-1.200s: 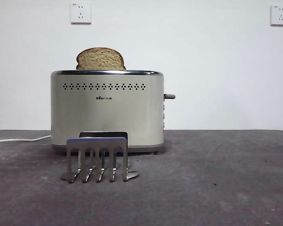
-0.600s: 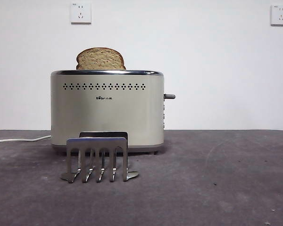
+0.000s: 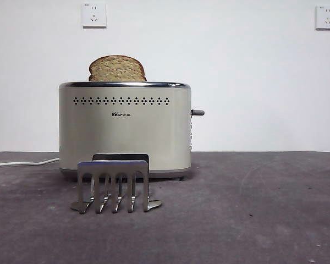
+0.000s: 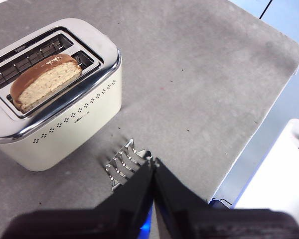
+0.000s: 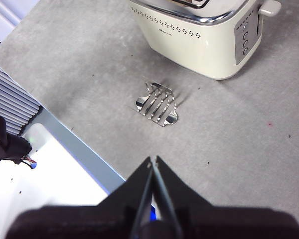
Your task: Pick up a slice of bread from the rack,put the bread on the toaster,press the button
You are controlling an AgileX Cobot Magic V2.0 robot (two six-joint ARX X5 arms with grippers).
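Observation:
The slice of bread [image 3: 117,69] stands in the toaster's [image 3: 125,127] slot, its domed top sticking up above the chrome rim; the left wrist view shows the bread [image 4: 46,81] in the slot nearer the perforated face of the toaster [image 4: 65,124]. The button [image 3: 197,113] juts out from the toaster's narrow side, high up. In front of the toaster stands the steel rack [image 3: 114,186], holding nothing. My left gripper [image 4: 154,163] is shut, high above the rack [image 4: 125,164]. My right gripper [image 5: 152,160] is shut too, held high, away from the rack [image 5: 158,104] and toaster [image 5: 204,35].
A white power cord [image 3: 22,163] runs from the toaster off to the left across the grey table [image 3: 253,209]. Two wall sockets [image 3: 94,15] sit on the white wall behind. The table's edge [image 4: 269,107] and a white surface beyond it show in both wrist views.

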